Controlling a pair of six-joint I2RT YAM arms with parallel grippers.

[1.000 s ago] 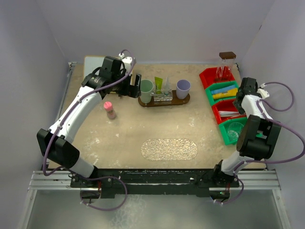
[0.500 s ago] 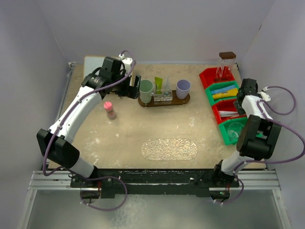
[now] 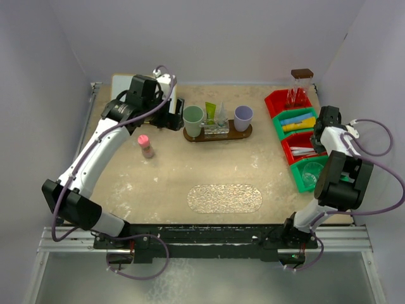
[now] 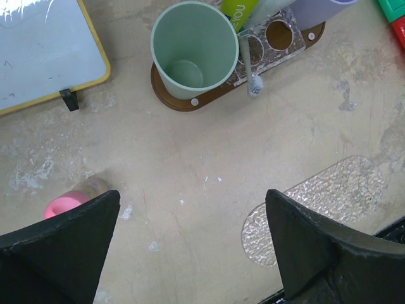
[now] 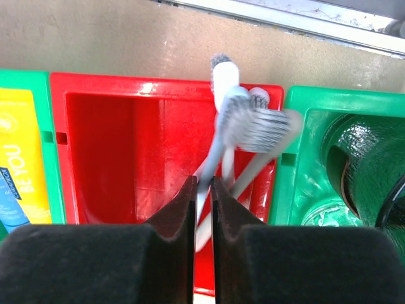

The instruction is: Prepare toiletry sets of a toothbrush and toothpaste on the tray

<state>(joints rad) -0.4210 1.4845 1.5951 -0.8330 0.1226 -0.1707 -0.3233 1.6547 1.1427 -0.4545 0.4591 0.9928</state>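
A brown tray (image 3: 247, 133) at the back holds a green cup (image 3: 193, 118), a lilac cup (image 3: 243, 114) and a low rack (image 3: 216, 128) with a green tube (image 3: 210, 112). The left wrist view shows that cup (image 4: 193, 50) and a slim pale toothbrush (image 4: 251, 79) leaning from the rack. My left gripper (image 3: 172, 114) hangs open left of the green cup, nothing between its jaws (image 4: 193, 234). My right gripper (image 5: 202, 183) is down in the red bin (image 5: 126, 152), shut on one handle among several pale toothbrushes (image 5: 243, 120). From above it (image 3: 316, 142) sits over that bin.
A pink-capped little bottle (image 3: 146, 145) stands left of centre. A clear textured oval mat (image 3: 224, 198) lies near the front. Red and green bins (image 3: 297, 120) line the right edge, with yellow and blue tubes and a clear cup (image 3: 311, 174). A whiteboard (image 4: 44, 50) lies back left.
The right jaws have closed onto a toothbrush handle in the red bin. The left arm has barely moved, still open.
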